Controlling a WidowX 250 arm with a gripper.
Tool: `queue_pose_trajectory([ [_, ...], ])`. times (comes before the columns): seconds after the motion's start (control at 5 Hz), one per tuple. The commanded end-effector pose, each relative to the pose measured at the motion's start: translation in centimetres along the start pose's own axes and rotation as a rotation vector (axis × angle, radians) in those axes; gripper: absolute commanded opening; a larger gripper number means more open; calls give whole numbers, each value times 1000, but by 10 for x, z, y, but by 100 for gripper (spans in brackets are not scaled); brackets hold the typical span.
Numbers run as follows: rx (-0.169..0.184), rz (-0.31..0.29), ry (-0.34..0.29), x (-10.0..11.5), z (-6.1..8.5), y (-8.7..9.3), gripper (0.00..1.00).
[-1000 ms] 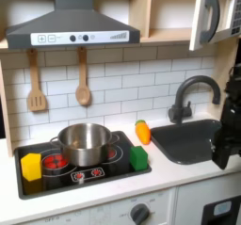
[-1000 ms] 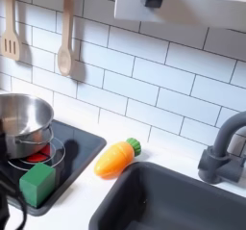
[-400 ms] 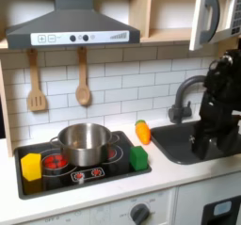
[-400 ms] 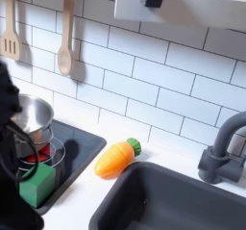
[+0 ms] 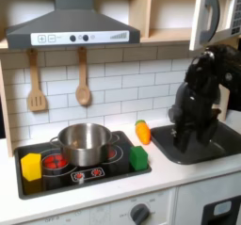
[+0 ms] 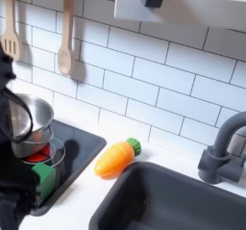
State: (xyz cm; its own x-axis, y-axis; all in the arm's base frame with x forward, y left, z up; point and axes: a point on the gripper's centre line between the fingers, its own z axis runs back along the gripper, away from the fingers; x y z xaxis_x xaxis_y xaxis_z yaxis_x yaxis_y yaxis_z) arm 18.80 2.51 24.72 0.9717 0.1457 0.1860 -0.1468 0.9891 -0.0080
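In the first exterior view the arm hangs in front of the sink (image 5: 193,144), its gripper (image 5: 182,144) in the air on the side nearer the cameras. The fingers blur into the dark basin, so I cannot tell whether they are apart or together; nothing is seen in them.

The nearest thing is the carrot (image 5: 143,132), lying on the white counter just beside the sink's left rim, between sink and stove (image 5: 80,168). In the second exterior view the carrot (image 6: 116,158) lies tilted, its green end toward the wall, close to the sink's (image 6: 173,200) upper left corner, with a strip of bare counter between it and the stove (image 6: 77,147).

A green block (image 5: 138,157) sits at the stove's right front corner, near the carrot but apart from it. A pot (image 5: 84,143) stands on the stove's middle, and a yellow block (image 5: 31,166) sits at the left front corner. The tap (image 5: 188,95) rises behind the sink, well away from the arm. Two wooden utensils (image 5: 83,78) hang on the tiled wall, well clear above the stove.
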Motion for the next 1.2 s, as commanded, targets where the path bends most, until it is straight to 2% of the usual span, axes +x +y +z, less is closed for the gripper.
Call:
queue_pose_trajectory([
  [0.0,16,70,-58,42,-3,20,0],
  [0.6,8,129,-175,111,-4,38,0],
  [0.8,5,133,-228,131,0,43,0],
  [1.0,3,126,-305,152,12,45,0],
])
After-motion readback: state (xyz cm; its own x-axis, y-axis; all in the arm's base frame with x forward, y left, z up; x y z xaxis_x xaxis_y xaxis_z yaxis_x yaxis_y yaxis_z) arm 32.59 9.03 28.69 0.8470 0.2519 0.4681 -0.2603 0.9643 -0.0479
